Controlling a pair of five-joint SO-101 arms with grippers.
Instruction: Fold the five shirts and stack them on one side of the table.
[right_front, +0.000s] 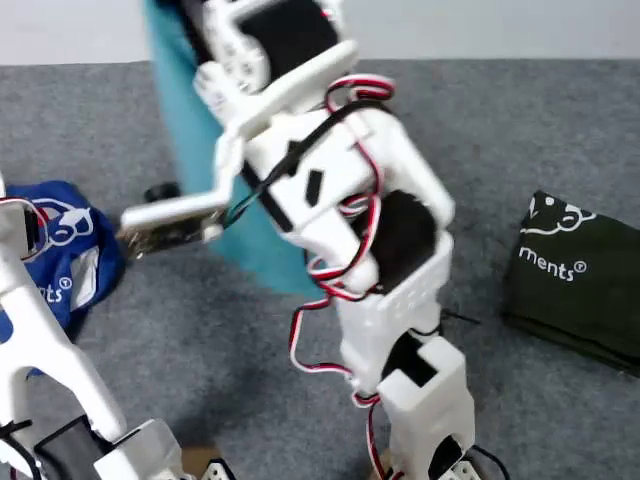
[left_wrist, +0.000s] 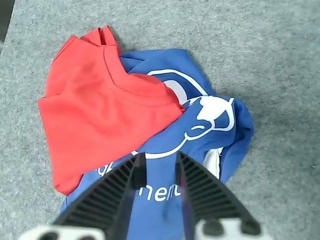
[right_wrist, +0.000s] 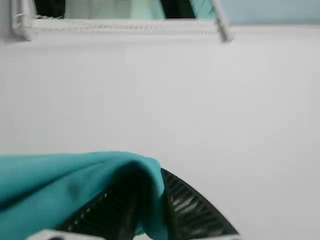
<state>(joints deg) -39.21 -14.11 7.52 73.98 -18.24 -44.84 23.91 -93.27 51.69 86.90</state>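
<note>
Right gripper (right_wrist: 150, 185) was clamped on a bunched fold of the teal shirt (right_wrist: 60, 180), w/ the arm raised high off the table (right_front: 500, 120). That was prob. to let the cloth hang & drop flat before laying it out for folding. Left gripper (left_wrist: 160, 160) hung just above the blue shirt (left_wrist: 210, 115), jaws a narrow gap apart w/ nothing btwn them; likely parked, or lined up for a grab. Blue shirt lay crumpled at the table's left side w/ the red shirt (left_wrist: 100, 110) rumpled on top of it, both unfolded. Black shirt (right_front: 580, 280) sat folded at the far right, apparently the start of the stack.

Hard to see: teal shirt's upper end ran out of the high view & its middle was behind the raised arm, so can't tell which part (hem, sleeve, etc.) was gripped. Black shirt was cut by the frame edge. Four shirts could be counted.
</note>
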